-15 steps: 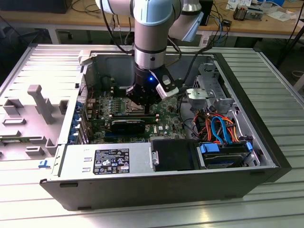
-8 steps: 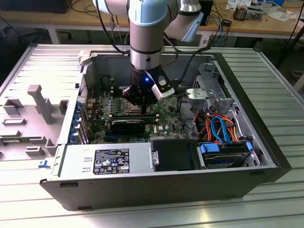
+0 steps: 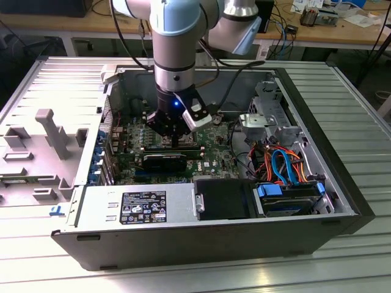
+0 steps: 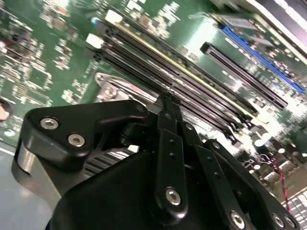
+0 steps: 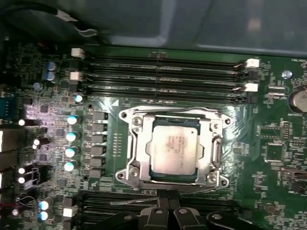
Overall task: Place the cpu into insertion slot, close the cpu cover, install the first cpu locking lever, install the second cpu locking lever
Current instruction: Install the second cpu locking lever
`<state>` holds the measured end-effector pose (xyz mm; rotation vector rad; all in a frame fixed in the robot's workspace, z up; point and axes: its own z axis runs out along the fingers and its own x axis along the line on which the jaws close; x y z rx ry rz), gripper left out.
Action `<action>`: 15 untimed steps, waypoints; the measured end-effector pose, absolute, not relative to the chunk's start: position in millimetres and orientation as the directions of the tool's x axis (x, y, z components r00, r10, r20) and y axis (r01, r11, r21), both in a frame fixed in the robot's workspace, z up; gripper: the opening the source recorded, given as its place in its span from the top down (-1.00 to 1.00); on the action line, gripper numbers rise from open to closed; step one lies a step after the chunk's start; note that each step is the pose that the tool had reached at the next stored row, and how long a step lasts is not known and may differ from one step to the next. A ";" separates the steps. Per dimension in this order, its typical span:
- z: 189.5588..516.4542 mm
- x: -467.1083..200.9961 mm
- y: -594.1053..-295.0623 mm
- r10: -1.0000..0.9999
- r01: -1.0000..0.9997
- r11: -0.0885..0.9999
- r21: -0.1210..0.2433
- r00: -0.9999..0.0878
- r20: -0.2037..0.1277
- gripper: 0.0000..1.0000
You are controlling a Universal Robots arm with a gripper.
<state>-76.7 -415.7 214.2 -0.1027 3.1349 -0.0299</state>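
Note:
In the first wrist view the cpu, a dull silver square chip, lies flat in the insertion slot, which is hidden under it. The cpu cover, a silver frame plate, lies closed around the chip. My gripper stands at the socket's edge, fingers pressed together with nothing visible between them. A thin wire lever runs beside the fingertips. In the second wrist view the gripper hovers just past a metal corner of the socket frame. In the exterior view the gripper reaches down into the open computer case.
Long memory slots flank the socket on both sides. A black card sits close in front of the gripper. The power supply, a drive bay with orange and blue cables and the case walls hem in the board.

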 end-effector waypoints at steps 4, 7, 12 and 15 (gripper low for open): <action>213.2 -85.4 -418.1 -0.065 -0.065 0.998 -0.016 -0.998 -0.005 0.79; 211.9 -93.7 -419.7 -0.066 -0.065 0.998 -0.012 -0.998 -0.006 0.79; 208.6 -111.2 -419.9 -0.066 -0.066 0.998 -0.003 -0.998 -0.007 0.79; 207.4 -115.5 -419.9 -0.074 -0.074 0.997 0.003 -0.997 -0.007 0.79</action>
